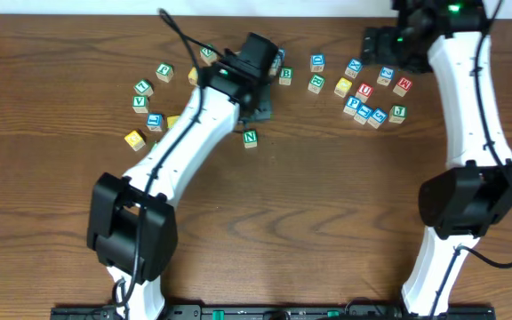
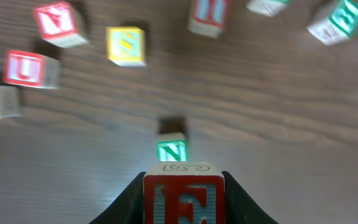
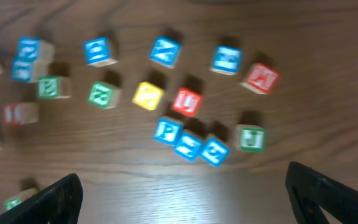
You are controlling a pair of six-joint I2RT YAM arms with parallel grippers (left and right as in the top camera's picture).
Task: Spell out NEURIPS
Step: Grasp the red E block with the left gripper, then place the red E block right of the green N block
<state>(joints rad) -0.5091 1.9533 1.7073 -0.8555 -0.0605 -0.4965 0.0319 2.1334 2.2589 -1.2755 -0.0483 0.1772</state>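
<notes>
Near the middle of the tabletop (image 1: 327,231) you have only the N cube (image 1: 250,137) laid, your left tool (image 2: 184,208) grips the E cube (image 2: 184,190) close by it, and your right tool (image 3: 185,199) hangs wide open over the U cube (image 3: 186,101), so most of the word seems left.

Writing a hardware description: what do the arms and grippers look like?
Both the left arm and right arm have white links with black joint housings and black cables alongside. The left gripper and right gripper have black, tapered fingers. A green light glows by the right wrist.
</notes>
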